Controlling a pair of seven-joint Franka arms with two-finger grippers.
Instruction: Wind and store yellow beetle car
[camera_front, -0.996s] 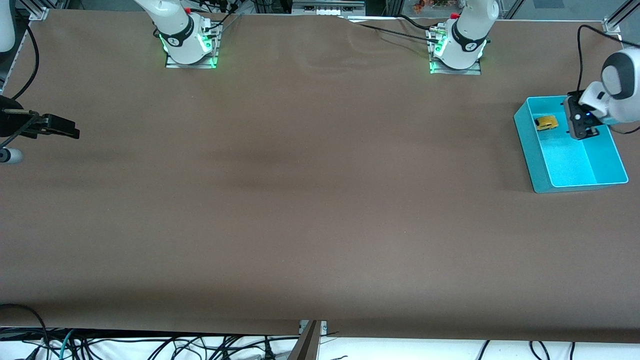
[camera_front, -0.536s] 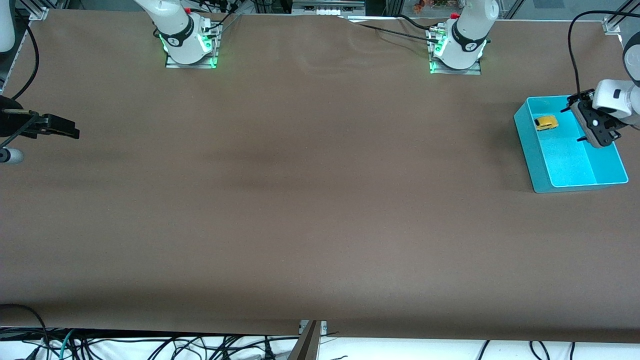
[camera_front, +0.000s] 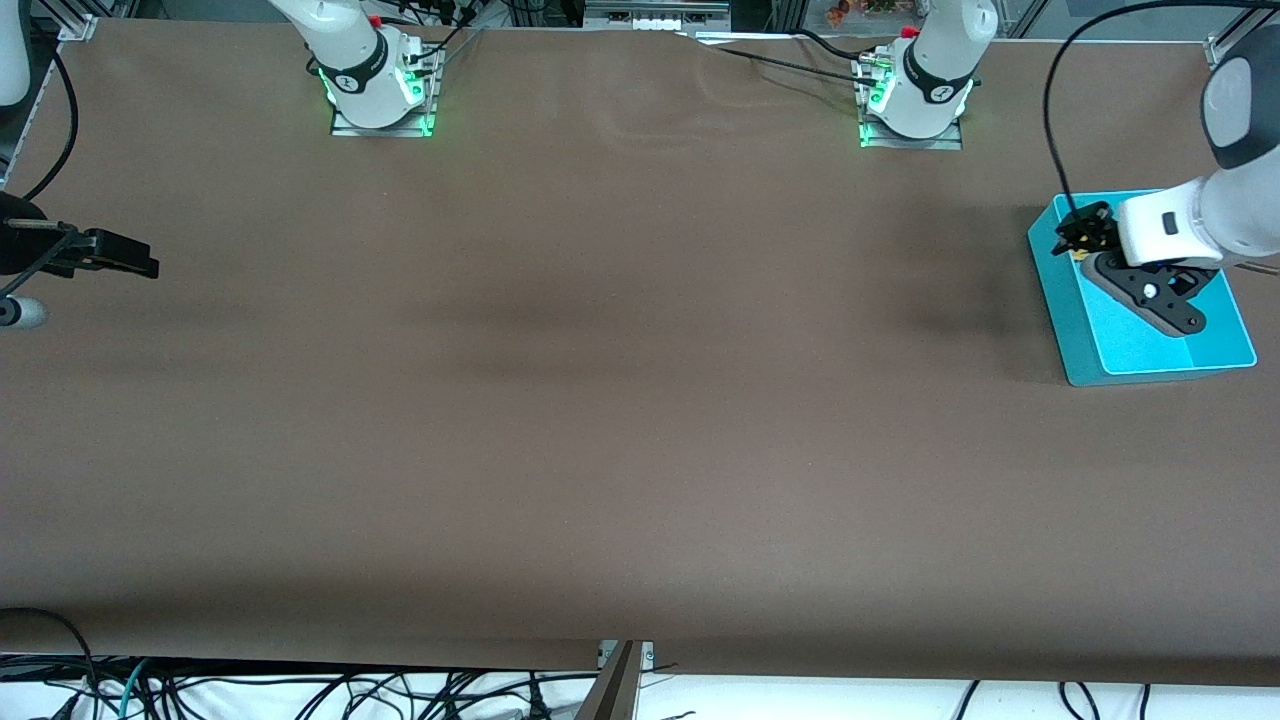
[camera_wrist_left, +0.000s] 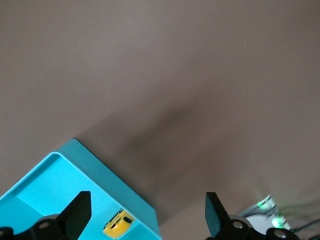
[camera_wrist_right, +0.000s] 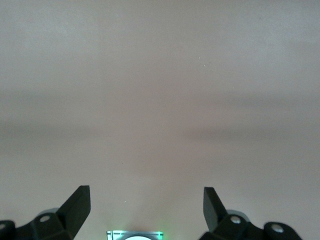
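Note:
The yellow beetle car (camera_wrist_left: 118, 223) lies in the turquoise bin (camera_wrist_left: 107, 172) next to its wall. In the front view only a yellow sliver of the car (camera_front: 1079, 255) shows under the left wrist. The bin (camera_front: 1052, 275) stands at the left arm's end of the table. My left gripper (camera_front: 1135, 305) hangs tilted over the bin, open and empty; in its own view (camera_wrist_left: 147, 212) the car lies between its spread fingers, farther off. My right gripper (camera_front: 140, 262) waits open and empty over bare table at the right arm's end, and its own view (camera_wrist_right: 147, 205) shows the mat and part of a green-lit arm base.
The left arm's base (camera_front: 915, 100) and the right arm's base (camera_front: 375, 90) stand at the table's edge farthest from the front camera. A black cable (camera_front: 1050, 120) arcs above the bin.
The left gripper has swung over the bin toward the car's end and tilted, and now covers most of the car. The car and the right arm have not moved.

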